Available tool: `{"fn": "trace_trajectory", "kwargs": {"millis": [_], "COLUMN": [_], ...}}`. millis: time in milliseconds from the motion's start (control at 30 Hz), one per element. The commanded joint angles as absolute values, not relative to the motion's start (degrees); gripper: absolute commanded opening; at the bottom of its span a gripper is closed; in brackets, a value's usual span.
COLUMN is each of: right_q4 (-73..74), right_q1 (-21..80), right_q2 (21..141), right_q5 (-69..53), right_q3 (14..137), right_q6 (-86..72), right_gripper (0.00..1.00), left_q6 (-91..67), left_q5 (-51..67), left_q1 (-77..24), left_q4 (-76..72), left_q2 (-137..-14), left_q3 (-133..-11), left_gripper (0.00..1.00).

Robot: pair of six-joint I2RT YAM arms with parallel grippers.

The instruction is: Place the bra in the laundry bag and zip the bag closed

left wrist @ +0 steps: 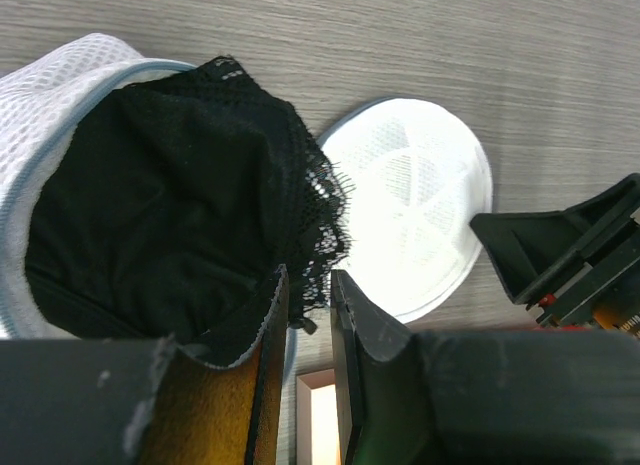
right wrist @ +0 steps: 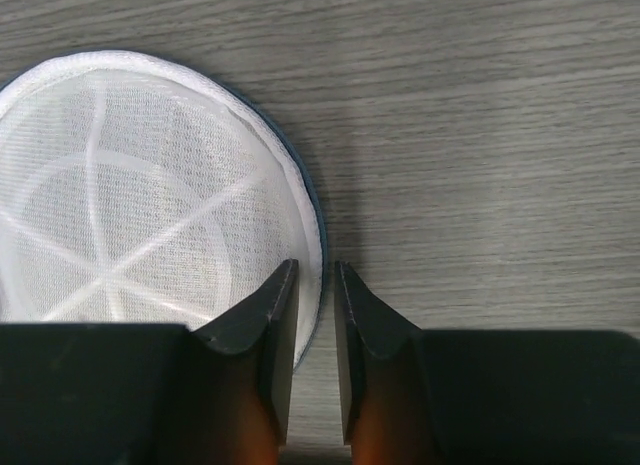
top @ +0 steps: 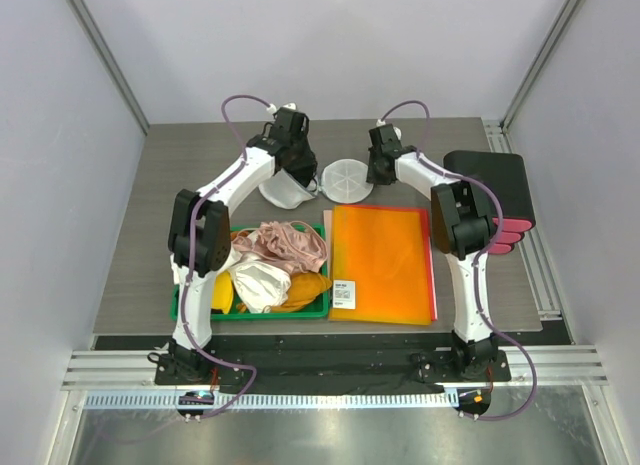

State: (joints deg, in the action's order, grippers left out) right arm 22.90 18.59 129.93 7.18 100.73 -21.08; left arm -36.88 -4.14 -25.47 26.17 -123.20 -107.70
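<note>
The black lacy bra point(left wrist: 170, 215) lies inside the open white mesh laundry bag point(top: 283, 193), whose rim point(left wrist: 60, 75) shows at the upper left in the left wrist view. A lace edge spills over the rim. My left gripper point(top: 290, 165) is above the bag, its jaws point(left wrist: 308, 280) nearly together with that lace edge between the tips. The bag's round flap point(top: 347, 178) lies flat beside it point(left wrist: 410, 205). My right gripper point(top: 378, 173) is at the flap's right edge point(right wrist: 130, 195), its jaws point(right wrist: 316, 270) closed to a narrow gap over the rim.
A green tray point(top: 322, 307) at the near left holds a pink garment point(top: 285, 243), a white one point(top: 262, 283) and a yellow one point(top: 305, 290). An orange folder point(top: 382, 265) lies in front of the flap. A black box point(top: 495, 180) stands at the right.
</note>
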Motion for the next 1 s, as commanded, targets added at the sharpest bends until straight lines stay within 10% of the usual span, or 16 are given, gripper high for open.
{"fn": "trace_trajectory", "kwargs": {"millis": [0, 300, 967], "right_q4": [24.5, 27.2, 12.7], "right_q1": [20.7, 23.5, 28.0], "right_q2": [132.2, 134.8, 108.5], "right_q5": [14.8, 23.9, 18.1], "right_q3": [103.3, 107.6, 99.2], "right_q6": [-19.3, -17.8, -14.9], "right_gripper": [0.23, 0.01, 0.01], "left_q6": [-35.0, -33.7, -35.7], "left_q5": [-6.8, -8.0, -7.9], "left_q1": [-25.8, -25.8, -24.2], "left_q4": [27.2, 28.0, 29.4], "left_q2": [-123.7, -124.5, -131.0], "left_q3": [-109.9, -110.0, -113.1], "left_gripper": [0.24, 0.24, 0.23]}}
